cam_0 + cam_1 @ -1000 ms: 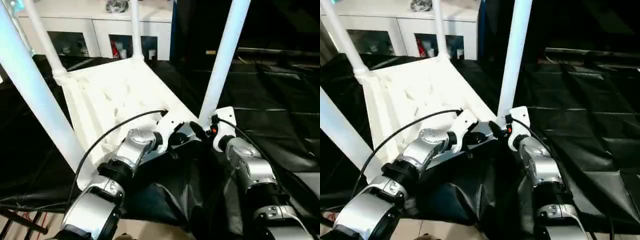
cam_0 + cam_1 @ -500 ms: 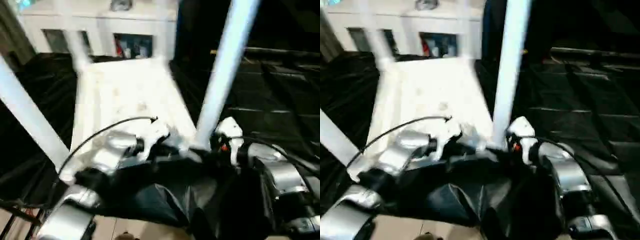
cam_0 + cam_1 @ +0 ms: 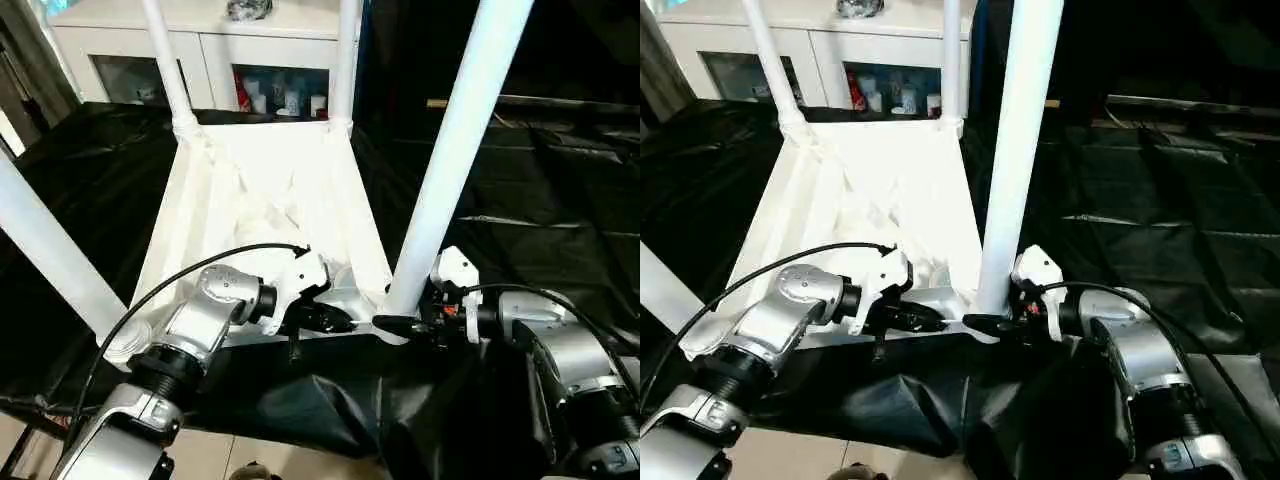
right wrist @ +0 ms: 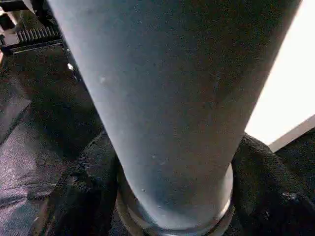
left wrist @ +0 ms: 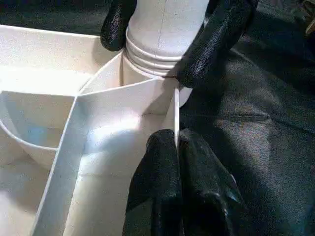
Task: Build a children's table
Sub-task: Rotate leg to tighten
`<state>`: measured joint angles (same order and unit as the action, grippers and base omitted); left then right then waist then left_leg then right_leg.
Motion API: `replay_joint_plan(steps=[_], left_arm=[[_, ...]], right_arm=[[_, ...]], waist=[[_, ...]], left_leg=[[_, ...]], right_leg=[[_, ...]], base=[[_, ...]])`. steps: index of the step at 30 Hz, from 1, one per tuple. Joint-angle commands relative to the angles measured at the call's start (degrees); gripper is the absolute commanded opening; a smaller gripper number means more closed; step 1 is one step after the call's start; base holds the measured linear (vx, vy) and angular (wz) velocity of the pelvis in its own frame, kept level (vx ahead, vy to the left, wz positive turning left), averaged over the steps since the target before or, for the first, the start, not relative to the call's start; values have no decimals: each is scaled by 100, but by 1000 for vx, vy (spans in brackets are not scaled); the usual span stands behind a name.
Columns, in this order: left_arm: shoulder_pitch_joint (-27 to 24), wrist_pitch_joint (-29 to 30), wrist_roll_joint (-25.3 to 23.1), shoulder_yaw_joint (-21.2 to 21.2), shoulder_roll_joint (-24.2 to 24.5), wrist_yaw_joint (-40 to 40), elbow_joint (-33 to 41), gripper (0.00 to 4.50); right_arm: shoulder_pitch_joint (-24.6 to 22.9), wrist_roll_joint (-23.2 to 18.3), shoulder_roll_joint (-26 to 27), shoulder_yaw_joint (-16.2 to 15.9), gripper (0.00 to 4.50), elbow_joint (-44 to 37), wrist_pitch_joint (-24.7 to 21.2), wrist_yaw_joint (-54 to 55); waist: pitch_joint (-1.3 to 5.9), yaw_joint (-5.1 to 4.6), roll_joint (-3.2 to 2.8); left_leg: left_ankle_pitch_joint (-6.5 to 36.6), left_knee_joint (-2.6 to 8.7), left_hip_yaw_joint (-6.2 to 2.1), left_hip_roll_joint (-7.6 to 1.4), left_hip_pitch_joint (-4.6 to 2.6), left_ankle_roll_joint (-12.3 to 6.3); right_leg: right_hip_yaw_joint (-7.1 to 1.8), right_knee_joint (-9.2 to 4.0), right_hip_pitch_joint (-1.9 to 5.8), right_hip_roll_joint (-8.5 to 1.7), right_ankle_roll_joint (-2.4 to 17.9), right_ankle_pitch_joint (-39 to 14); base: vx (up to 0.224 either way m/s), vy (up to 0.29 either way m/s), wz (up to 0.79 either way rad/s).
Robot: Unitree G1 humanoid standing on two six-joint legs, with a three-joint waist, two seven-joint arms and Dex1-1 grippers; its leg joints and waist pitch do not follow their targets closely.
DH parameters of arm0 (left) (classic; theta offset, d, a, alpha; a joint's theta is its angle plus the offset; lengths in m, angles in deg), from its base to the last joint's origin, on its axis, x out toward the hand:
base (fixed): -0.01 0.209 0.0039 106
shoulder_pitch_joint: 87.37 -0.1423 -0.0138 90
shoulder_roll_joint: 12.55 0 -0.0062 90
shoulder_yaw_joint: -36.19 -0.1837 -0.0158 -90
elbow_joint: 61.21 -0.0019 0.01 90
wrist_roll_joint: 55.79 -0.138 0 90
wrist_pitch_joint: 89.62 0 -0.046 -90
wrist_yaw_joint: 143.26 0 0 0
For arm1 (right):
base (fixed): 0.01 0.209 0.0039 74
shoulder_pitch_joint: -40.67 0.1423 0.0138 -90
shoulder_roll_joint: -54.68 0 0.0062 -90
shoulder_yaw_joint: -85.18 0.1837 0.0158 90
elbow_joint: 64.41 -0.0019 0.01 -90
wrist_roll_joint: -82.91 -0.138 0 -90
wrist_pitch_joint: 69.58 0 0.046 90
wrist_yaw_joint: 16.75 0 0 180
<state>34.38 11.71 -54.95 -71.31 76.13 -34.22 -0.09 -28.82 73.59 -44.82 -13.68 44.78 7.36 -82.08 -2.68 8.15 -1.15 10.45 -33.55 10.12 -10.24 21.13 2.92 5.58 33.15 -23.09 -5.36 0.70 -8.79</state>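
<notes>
While tabletop (image 3: 270, 200) lies inverted, legs (image 3: 455, 150) point up.

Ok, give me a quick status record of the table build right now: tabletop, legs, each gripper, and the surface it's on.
tabletop: white tabletop lies underside up, ribs showing
legs: four white legs stand in the corner sockets; near-right leg, near-left leg, two far legs
left gripper: left gripper shut on the tabletop's near edge wall, beside the near-right socket
right gripper: right gripper clasps the near-right leg at its base, a finger on either side
surface: black-draped work table
background: white cabinet behind
</notes>
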Motion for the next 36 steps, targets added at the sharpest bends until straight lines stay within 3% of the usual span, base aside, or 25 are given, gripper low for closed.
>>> replay_joint_plan(steps=[1,5,8,9,11,12,13,14,15,18,21,22,24,28,36], left_arm=[[107,-87,204,-58,-240,-40,287,0],[222,-92,71,14,-439,415,51,0],[478,-97,-152,119,-800,1331,-424,0],[591,-76,-191,188,-952,1689,-620,0],[687,-73,-208,257,-1081,1985,-789,0],[912,-84,-274,383,-1346,2633,-1191,0],[912,-84,-274,383,-1346,2633,-1191,0],[1106,-137,-348,470,-1554,3182,-1534,0],[1125,-142,-354,474,-1575,3221,-1567,0],[1359,-261,-455,502,-1822,3655,-1960,0],[1414,-341,-446,518,-1913,3634,-2052,0],[1415,-352,-442,515,-1920,3613,-2054,0],[1344,-543,-410,430,-1863,3234,-2029,0],[1249,-703,-352,342,-1729,2806,-1952,0],[802,-821,-124,170,-1135,1470,-1262,0]], right_arm=[[-41,-50,127,-201,273,-106,-146,-28],[11,109,384,-106,272,123,-269,613],[263,408,937,218,272,812,-176,2126],[349,433,1133,361,270,994,-230,2625],[413,419,1290,488,270,1103,-308,3000],[566,406,1642,766,270,1336,-472,3887],[566,406,1642,766,270,1336,-472,3887],[693,438,1920,945,270,1549,-538,4580],[704,454,1945,941,270,1569,-526,4628],[866,666,2252,815,270,1879,-284,5027],[920,721,2335,730,270,1977,-102,4918],[918,695,2347,742,325,1968,-81,4886],[867,466,2329,829,339,1775,10,4509],[810,479,2108,676,385,1597,161,4107],[559,586,1036,231,385,1097,579,2377]], waist=[[365,-16,82],[347,-36,88],[327,-86,91],[329,-170,102],[325,-228,104],[333,-253,79],[339,-266,86],[351,-271,86],[355,-280,83],[377,-271,61],[382,-261,69],[376,-260,79],[366,-247,79],[365,-237,71],[343,-203,109]], left_leg=[[1186,414,-86,-342,-58,-363],[1278,422,-87,-325,-63,-296],[1390,446,-109,-303,-53,-158],[1623,453,-134,-274,-71,11],[1710,449,-134,-266,-85,-16],[1658,447,-133,-265,-89,-21],[1654,439,-118,-252,-104,-31],[1578,441,-136,-256,-78,-26],[1519,435,-117,-248,-83,-49],[1381,424,-111,-249,-61,-95],[1240,408,-92,-245,-43,-239],[1217,409,-90,-243,-39,-296],[1274,412,-88,-243,-40,-353],[1371,434,-103,-273,-51,-327],[1435,433,-96,-298,-50,-404]], right_leg=[[-302,-347,297,-411,1166,-1615],[-298,-388,285,-418,1084,-1880],[-290,-425,273,-427,970,-2211],[-254,-467,278,-425,817,-2602],[-257,-515,265,-430,737,-2749],[-268,-509,250,-417,732,-2670],[-270,-528,227,-406,739,-2648],[-263,-494,270,-411,762,-2507],[-275,-496,245,-401,792,-2360],[-278,-444,275,-399,913,-1887],[-282,-410,308,-402,1054,-1526],[-280,-408,317,-403,1063,-1542],[-275,-440,317,-415,1020,-1769],[-279,-448,309,-412,944,-1923],[-287,-447,319,-425,996,-2035]], base=[[0,0,0],[0,0,0],[0,0,0],[0,0,0],[0,0,0],[0,0,0],[0,0,0],[0,0,0],[0,0,0],[0,0,0],[0,0,0],[0,0,0],[0,0,0],[0,0,0],[0,0,0]])
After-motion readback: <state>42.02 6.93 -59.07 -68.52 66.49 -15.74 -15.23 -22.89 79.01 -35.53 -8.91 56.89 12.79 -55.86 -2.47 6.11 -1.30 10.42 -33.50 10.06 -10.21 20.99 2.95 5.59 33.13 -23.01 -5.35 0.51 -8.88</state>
